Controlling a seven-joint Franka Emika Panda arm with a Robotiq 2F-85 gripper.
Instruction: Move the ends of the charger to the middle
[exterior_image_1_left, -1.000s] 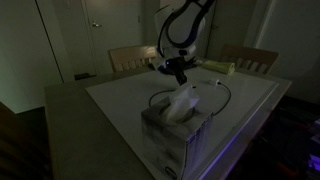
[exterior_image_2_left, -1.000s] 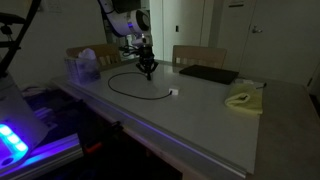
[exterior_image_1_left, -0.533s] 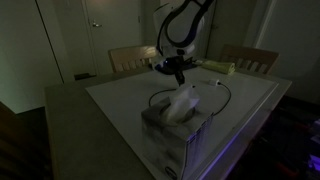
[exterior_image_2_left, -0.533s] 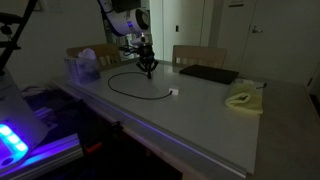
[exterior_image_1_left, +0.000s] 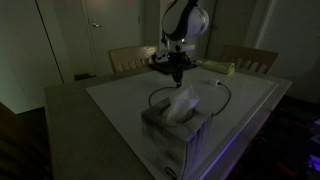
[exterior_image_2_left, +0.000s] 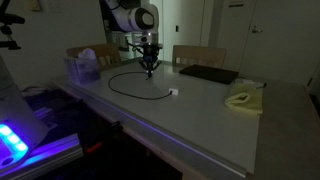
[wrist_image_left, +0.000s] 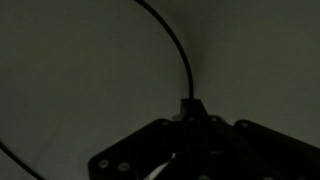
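Note:
The charger is a thin black cable lying in a loop on the white table, seen in both exterior views (exterior_image_1_left: 229, 98) (exterior_image_2_left: 122, 88). Its small whitish plug end (exterior_image_2_left: 173, 93) lies free on the table, also visible in an exterior view (exterior_image_1_left: 220, 83). My gripper (exterior_image_1_left: 178, 72) (exterior_image_2_left: 149, 68) stands upright over the far part of the loop. In the wrist view the jaws (wrist_image_left: 192, 112) are shut on the cable's dark end, and the cable (wrist_image_left: 180, 55) curves away from them across the table. The fingertips are dim.
A tissue box (exterior_image_1_left: 178, 125) stands at one table end, also in an exterior view (exterior_image_2_left: 83, 68). A flat black pad (exterior_image_2_left: 208, 74) and a yellowish cloth (exterior_image_2_left: 243, 100) lie further along. Chairs (exterior_image_2_left: 198, 55) stand behind the table.
The arm's upper part has turned and the gripper has shifted slightly over the table, still holding the cable's dark end. The white plug has not moved.

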